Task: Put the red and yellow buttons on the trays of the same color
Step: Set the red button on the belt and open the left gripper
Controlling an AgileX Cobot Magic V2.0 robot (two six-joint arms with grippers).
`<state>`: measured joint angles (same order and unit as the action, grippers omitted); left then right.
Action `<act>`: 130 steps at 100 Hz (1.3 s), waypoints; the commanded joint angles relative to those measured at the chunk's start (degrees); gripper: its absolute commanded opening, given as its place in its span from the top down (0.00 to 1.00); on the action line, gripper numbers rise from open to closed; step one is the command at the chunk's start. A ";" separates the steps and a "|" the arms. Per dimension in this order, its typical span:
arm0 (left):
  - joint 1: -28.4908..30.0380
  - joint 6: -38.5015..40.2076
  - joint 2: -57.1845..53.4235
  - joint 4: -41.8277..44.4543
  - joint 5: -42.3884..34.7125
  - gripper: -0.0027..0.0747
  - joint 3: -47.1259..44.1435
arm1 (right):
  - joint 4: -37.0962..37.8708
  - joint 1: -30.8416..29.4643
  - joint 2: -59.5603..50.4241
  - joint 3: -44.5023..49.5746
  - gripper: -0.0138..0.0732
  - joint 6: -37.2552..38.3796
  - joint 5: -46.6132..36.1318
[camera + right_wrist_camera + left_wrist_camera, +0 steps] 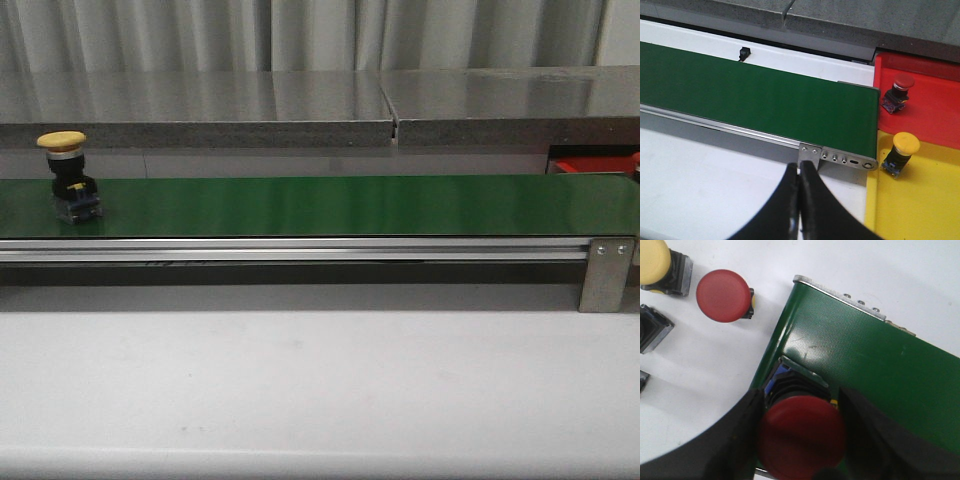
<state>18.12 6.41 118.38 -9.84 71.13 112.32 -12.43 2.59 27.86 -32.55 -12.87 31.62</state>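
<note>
No readable text, labels, brands, numbers or signs in any view. Yellow mushroom-head push button (65, 176) on green conveyor belt (340, 205): no legible marking. Red plastic tray (930, 100) and yellow plastic tray (920, 200): plain surfaces. Red-capped button (802, 435) in left wrist view: cap blank. Metal end bracket of belt (840, 159): only screw holes, no lettering.

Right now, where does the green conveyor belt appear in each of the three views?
Front view: the green conveyor belt runs across the whole width, a yellow button standing on its left part.
Left wrist view: one belt end fills the middle, under a red button between the left gripper fingers.
Right wrist view: the other end stops at the red tray and yellow tray.
Shared landmark: the belt itself.
</note>
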 commanded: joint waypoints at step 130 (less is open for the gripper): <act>-6.70 -6.41 -13.20 -3.32 -1.31 0.69 1.57 | -0.40 0.08 0.14 -1.45 0.93 -0.33 -4.25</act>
<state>13.44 1.05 110.68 -11.74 71.35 112.32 -12.43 2.59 27.86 -32.55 -12.87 31.62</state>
